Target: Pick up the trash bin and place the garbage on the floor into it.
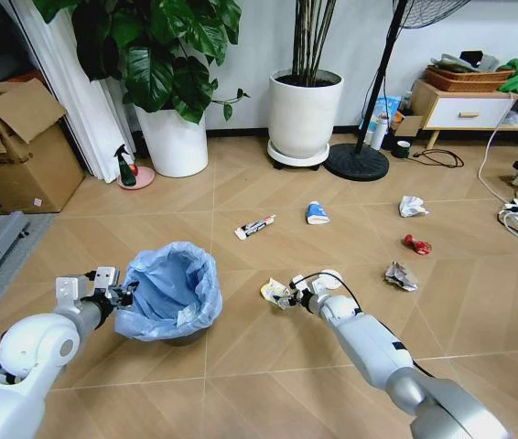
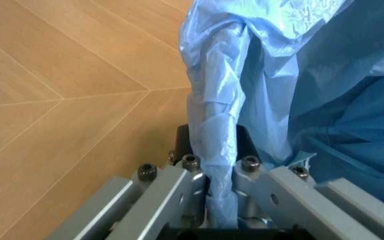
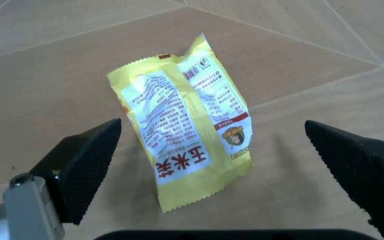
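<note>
The trash bin, light and thinly lined, is pinched at its rim by the left gripper, while a yellow snack wrapper, flimsy and crinkly, lies on the floor between the spread jaws of the right gripper, best taken across its middle.

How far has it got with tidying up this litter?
Early days. The left gripper is clamped on the trash bin liner. The right gripper is open around a yellow wrapper, not yet gripped. A tube, a crumpled paper wad and a red packet lie on the floor.
</note>
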`<state>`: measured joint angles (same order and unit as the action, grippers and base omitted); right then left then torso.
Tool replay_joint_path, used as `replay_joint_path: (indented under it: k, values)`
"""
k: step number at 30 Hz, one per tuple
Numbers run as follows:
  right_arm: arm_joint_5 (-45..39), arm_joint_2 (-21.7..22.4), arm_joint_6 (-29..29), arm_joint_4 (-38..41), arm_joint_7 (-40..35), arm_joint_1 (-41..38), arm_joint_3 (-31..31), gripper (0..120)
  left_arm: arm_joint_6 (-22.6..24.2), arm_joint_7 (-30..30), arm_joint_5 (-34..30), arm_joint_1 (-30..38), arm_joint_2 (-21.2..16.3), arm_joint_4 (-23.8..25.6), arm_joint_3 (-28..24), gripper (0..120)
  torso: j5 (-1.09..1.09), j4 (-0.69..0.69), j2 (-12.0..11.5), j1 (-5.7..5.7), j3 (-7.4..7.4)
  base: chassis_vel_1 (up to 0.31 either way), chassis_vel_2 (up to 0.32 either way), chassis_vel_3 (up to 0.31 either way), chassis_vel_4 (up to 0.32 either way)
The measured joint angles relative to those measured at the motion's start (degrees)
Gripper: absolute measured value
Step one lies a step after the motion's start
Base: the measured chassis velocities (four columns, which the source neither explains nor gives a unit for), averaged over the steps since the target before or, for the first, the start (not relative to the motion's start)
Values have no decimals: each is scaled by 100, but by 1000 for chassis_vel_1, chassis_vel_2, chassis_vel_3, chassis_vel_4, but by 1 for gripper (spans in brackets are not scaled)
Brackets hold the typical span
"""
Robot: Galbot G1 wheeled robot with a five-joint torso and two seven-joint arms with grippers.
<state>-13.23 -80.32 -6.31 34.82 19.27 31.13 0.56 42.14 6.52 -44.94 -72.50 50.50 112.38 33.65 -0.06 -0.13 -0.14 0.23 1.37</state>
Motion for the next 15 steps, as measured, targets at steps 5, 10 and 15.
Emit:
replay_joint_path:
  k: [5, 10, 15]
  values:
    - [135, -187, 20, -308, 22, -124, 126, 100, 0, 41, 0, 12, -9, -2, -40, 0, 0, 0, 0, 0, 0, 0, 0, 0, 0]
    - [269, -337, 25, -592, 62, -227, 277, 100, 0, 61, -2, 20, -15, -5, -63, 0, 0, 0, 0, 0, 0, 0, 0, 0, 0]
    - [458, -456, 62, -859, 86, -274, 471, 100, 0, 64, -1, 35, -2, -23, -90, 0, 0, 0, 0, 0, 0, 0, 0, 0, 0]
